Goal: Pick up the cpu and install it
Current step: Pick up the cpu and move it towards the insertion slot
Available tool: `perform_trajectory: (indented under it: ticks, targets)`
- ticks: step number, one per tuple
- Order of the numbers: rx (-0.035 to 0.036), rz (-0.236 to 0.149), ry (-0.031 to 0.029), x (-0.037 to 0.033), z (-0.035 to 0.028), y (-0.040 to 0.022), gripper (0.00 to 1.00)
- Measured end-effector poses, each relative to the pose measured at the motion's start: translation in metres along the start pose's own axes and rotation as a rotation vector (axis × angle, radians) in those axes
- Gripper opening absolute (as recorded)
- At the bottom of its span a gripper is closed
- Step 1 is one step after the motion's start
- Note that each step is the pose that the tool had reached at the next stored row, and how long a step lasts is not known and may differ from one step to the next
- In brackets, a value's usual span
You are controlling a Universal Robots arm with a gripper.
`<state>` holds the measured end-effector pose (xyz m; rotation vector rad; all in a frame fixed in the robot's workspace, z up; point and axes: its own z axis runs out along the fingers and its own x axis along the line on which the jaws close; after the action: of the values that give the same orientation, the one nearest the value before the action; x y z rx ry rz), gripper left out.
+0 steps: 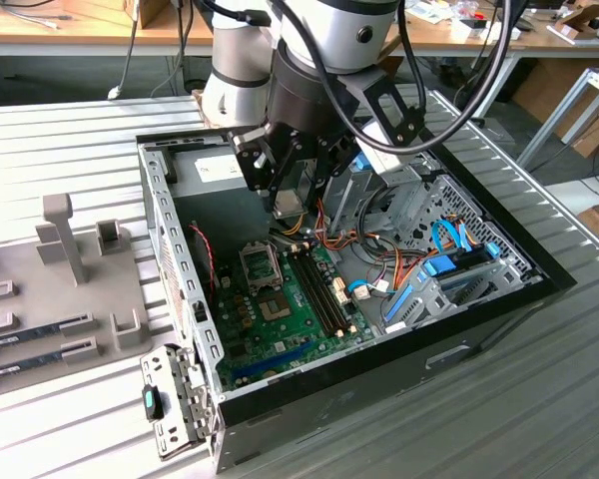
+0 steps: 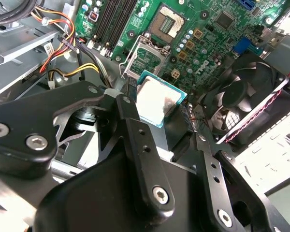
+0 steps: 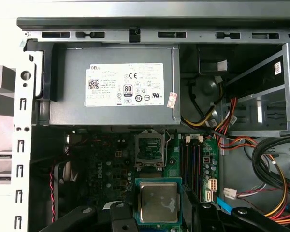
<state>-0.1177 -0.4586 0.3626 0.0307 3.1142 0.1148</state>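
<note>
Nearest you, the ribbed metal surface (image 1: 499, 399) carries the open computer case (image 1: 379, 374), with a grey tray (image 1: 40, 299) of memory sticks (image 1: 35, 334) at the exterior view's left. Inside the case the green motherboard (image 1: 280, 329) lies flat, its socket (image 1: 273, 304) open. Your gripper (image 1: 288, 200) hangs above the board, fingers (image 2: 130, 116) clenched on the cpu (image 2: 157, 99), silver top facing the wrist cameras, not yet seated. Behind it sits the power supply (image 3: 116, 87). Wooden benches (image 1: 80, 25) line the room's far side.
</note>
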Motion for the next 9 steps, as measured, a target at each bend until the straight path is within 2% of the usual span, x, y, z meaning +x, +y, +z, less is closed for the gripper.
perform_trajectory:
  ticks: [9]
  targets:
    - [0.0002, 0.0, 0.0, -0.0003, 0.0014, -0.0001, 0.47]
